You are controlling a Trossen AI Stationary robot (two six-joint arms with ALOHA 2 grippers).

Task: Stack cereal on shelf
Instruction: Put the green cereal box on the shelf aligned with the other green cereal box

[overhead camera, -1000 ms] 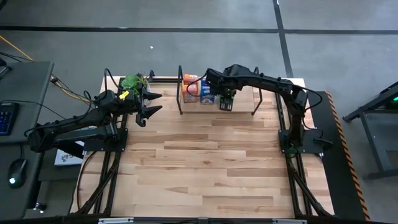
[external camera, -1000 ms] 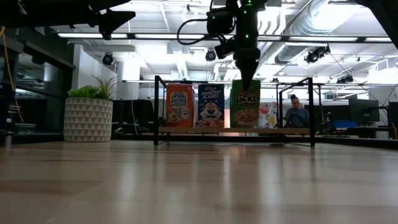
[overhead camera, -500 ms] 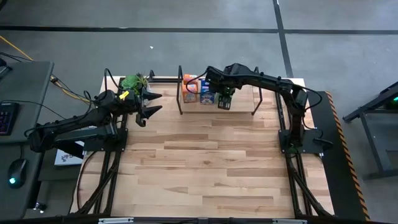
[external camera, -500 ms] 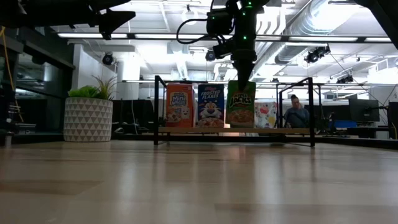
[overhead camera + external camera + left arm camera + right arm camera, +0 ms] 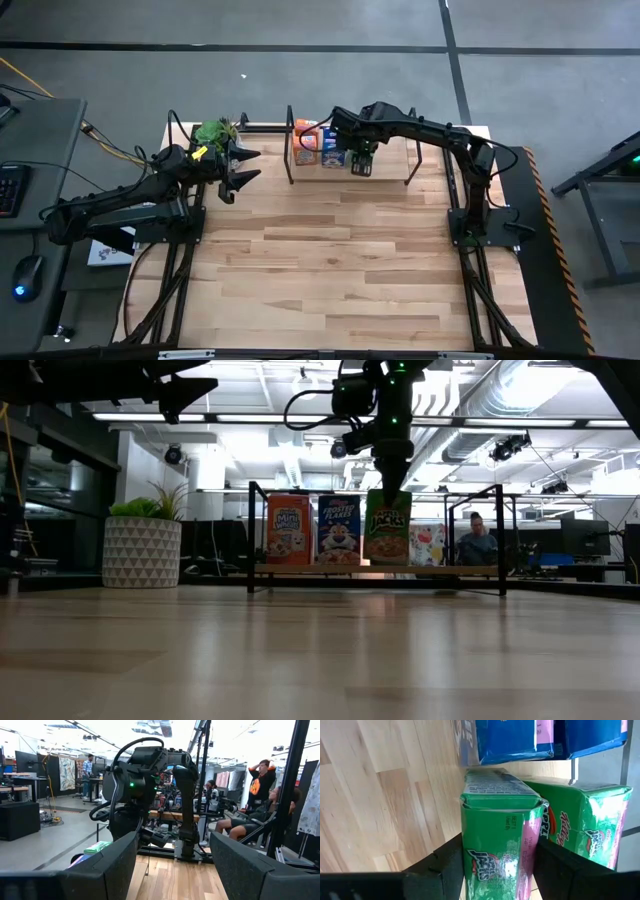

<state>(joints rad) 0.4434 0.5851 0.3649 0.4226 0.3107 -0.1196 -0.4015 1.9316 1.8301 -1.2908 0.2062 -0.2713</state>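
A wooden table [image 5: 330,270] is filling the high view's centre; the shelf [image 5: 375,569] is sitting at its upper edge. The right gripper [image 5: 387,488] is clamping a green box [image 5: 386,527] upright there, while the left gripper [image 5: 242,169] is waiting spread, upper left.

Held box [image 5: 386,527]: between the right gripper's [image 5: 389,482] jaws, on the shelf [image 5: 470,570].
Second box [image 5: 585,825]: just behind the jaws, beside the held one.
Row [image 5: 339,530]: four more boxes at the jaws' plant [image 5: 143,540] side.
Left gripper [image 5: 240,169]: near the plant.
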